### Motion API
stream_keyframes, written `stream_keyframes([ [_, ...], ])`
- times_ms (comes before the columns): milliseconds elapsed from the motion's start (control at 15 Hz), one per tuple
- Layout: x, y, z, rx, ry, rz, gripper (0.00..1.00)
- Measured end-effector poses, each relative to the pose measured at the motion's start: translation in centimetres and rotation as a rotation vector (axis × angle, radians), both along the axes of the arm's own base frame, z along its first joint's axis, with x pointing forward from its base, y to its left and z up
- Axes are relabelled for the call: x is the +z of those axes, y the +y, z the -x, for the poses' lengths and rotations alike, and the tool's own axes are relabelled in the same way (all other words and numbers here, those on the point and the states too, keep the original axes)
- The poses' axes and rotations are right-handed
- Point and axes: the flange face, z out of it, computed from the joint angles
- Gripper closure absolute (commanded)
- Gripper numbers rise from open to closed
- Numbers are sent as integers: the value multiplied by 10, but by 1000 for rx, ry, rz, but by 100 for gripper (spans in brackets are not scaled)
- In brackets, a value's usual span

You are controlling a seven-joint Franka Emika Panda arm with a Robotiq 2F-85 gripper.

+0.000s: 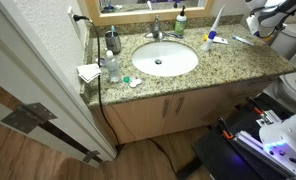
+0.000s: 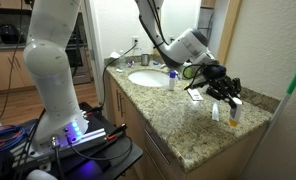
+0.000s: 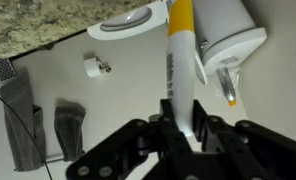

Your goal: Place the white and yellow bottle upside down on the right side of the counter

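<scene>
In the wrist view my gripper [image 3: 183, 106] is shut on the white and yellow bottle [image 3: 180, 55], a slim white tube with a yellow band near its far end that points away from the jaws. In an exterior view the gripper [image 2: 221, 92] hangs just above the right part of the granite counter [image 2: 178, 125], holding the white [image 2: 215, 112] and yellow bottle, with a flat, pale tube lying nearby. In an exterior view the gripper [image 1: 264, 20] is at the top right, beyond the counter [image 1: 238, 62]. The held bottle is hard to make out in that view.
The white oval sink [image 1: 165, 60] and faucet [image 1: 156, 30] are mid-counter, with a green soap bottle [image 1: 180, 22] behind. A white item [image 1: 205, 42] and flat tubes lie right of the sink. Bottles [image 1: 110, 66] and a cloth [image 1: 88, 72] crowd the left end.
</scene>
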Motion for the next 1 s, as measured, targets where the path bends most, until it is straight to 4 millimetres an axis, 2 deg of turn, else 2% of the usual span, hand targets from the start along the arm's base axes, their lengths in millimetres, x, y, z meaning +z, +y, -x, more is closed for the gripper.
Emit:
stream_keyframes([
  [200,3,-13,4,-43,25,4,94],
  [267,3,-13,4,-43,37,-7,77],
  [467,1,-10,2,-44,61,-39,77],
  [533,1,-10,1,-44,62,-41,94],
  [733,0,-7,0,-28,87,-50,94],
  [1000,2,11,-11,28,171,-86,94],
])
